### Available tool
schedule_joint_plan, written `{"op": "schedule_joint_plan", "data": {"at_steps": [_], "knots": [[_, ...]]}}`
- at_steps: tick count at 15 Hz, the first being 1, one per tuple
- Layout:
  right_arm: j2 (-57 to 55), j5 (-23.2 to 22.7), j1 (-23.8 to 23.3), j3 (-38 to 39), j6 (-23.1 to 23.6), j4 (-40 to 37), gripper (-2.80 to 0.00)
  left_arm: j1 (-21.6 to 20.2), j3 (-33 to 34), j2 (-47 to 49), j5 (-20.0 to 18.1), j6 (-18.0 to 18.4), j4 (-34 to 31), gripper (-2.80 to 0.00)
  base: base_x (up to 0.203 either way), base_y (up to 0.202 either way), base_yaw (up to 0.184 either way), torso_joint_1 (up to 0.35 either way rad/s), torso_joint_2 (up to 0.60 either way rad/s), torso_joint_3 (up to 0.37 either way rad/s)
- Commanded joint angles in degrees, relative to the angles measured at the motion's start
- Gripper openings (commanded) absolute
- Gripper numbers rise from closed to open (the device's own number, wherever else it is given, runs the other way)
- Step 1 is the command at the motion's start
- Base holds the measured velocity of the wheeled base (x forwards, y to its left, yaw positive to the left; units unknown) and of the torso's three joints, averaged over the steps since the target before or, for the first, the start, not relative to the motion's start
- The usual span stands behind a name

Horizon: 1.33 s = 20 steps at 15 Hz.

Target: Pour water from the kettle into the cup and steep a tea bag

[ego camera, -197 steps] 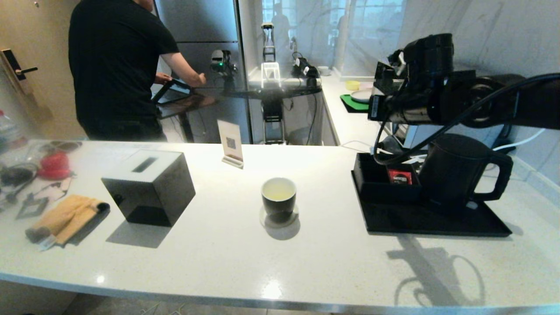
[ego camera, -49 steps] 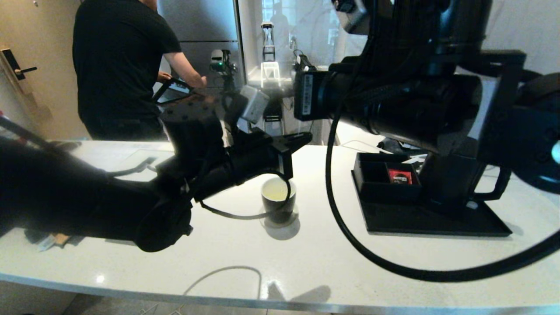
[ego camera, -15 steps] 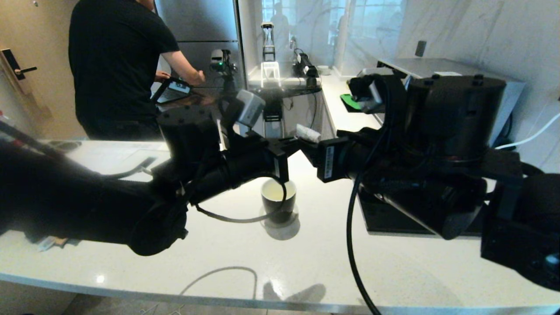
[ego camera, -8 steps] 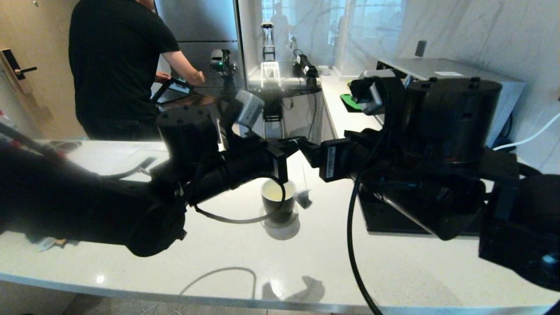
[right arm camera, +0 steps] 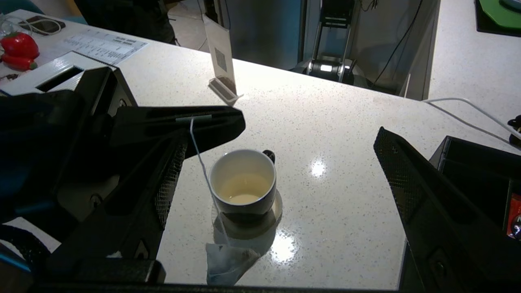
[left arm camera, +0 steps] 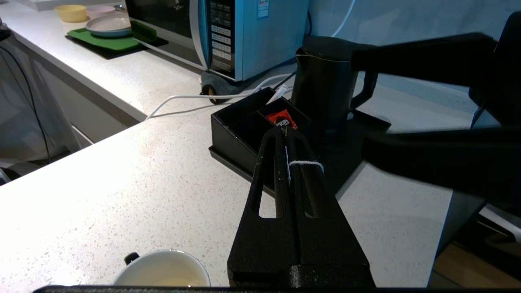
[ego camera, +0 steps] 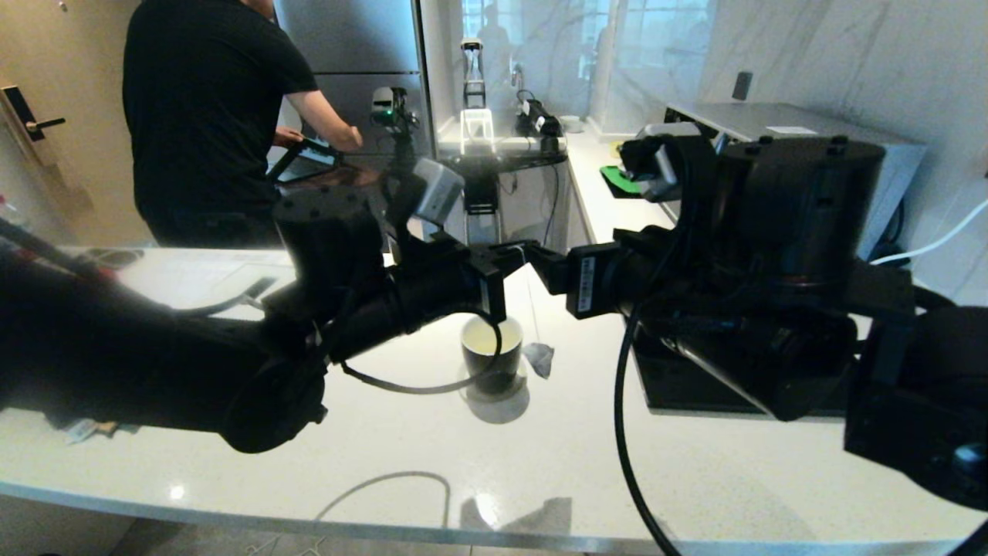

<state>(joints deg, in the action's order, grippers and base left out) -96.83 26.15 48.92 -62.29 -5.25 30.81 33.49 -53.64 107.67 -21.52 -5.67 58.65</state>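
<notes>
Left gripper (ego camera: 515,252): clamps thin white string; limp grey tea bag (ego camera: 539,359) dangles beside glossy cup (ego camera: 492,354). Right gripper (right arm camera: 281,171): fingers spread, empty.

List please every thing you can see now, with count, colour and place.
tea bag: one, pale grey, hanging on a white string beside the cup, outside it
cup: one, black outside, white inside, on a round coaster
water: pale yellowish, inside the cup
kettle: one, black, on the black tray
red packet: one, in a tray compartment
microwave: one, behind the tray
left gripper: shut on the string, above the cup
right gripper: open, facing the left one
</notes>
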Motion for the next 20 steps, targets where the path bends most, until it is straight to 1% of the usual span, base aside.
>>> {"op": "schedule_joint_plan", "data": {"at_steps": [1, 3, 5, 8, 12, 13, 15, 18, 19, 20], "knots": [[0.73, 0.66, -0.62, -0.46, 0.06, 0.30, 0.00, 0.00, 0.79, -0.51, -0.10, -0.04, 0.33, -2.80, 0.000, 0.000, 0.000, 0.000, 0.00, 0.000], [1.70, 2.06, -1.52, -0.45, 0.14, 0.35, 0.00, 0.00, 2.04, -1.14, -0.10, -0.04, 0.33, -2.80, 0.000, 0.000, 0.000, 0.000, 0.00, 0.000], [2.62, 2.32, -2.95, -0.45, 0.36, 0.39, 0.00, -0.09, 2.52, -1.50, -0.10, -0.04, 0.42, -2.80, 0.000, 0.000, 0.000, 0.000, 0.00, 0.000], [3.71, 4.10, -6.58, -0.10, 3.37, 1.33, 0.00, -0.09, 2.75, -1.76, -0.10, -0.04, 0.42, -2.80, 0.000, 0.000, 0.000, 0.000, 0.00, 0.000], [4.62, 5.17, -15.30, 2.84, 12.10, 8.45, 0.00, 0.00, 2.75, -1.85, -0.10, -0.04, 0.42, -2.80, 0.000, 0.000, 0.000, 0.000, 0.00, 0.000], [5.01, 5.43, -17.40, 3.80, 13.53, 9.53, 0.00, 0.00, 2.77, -1.77, -0.10, -0.04, 0.42, -2.80, 0.000, 0.000, 0.000, 0.000, 0.00, 0.000], [6.27, 5.57, -20.28, 5.47, 14.41, 10.28, 0.00, 0.00, 2.84, -1.76, -0.10, -0.04, 0.41, -2.80, 0.000, 0.000, 0.000, 0.000, 0.00, 0.000], [8.28, 5.52, -21.76, 7.64, 14.48, 10.41, 0.00, -0.08, 2.75, -1.76, -0.10, -0.04, 0.37, -2.80, 0.000, 0.000, 0.000, 0.000, 0.00, 0.000], [8.64, 5.52, -22.10, 8.38, 14.48, 10.70, -2.80, -0.09, 2.75, -1.67, -0.10, -0.04, 0.33, -2.80, 0.000, 0.000, 0.000, 0.000, 0.00, 0.000], [9.07, 5.51, -22.58, 9.06, 14.48, 11.52, -2.80, -0.09, 2.75, -1.67, -0.10, -0.04, 0.34, -2.80, 0.000, 0.000, 0.000, 0.000, 0.00, 0.000]]}}
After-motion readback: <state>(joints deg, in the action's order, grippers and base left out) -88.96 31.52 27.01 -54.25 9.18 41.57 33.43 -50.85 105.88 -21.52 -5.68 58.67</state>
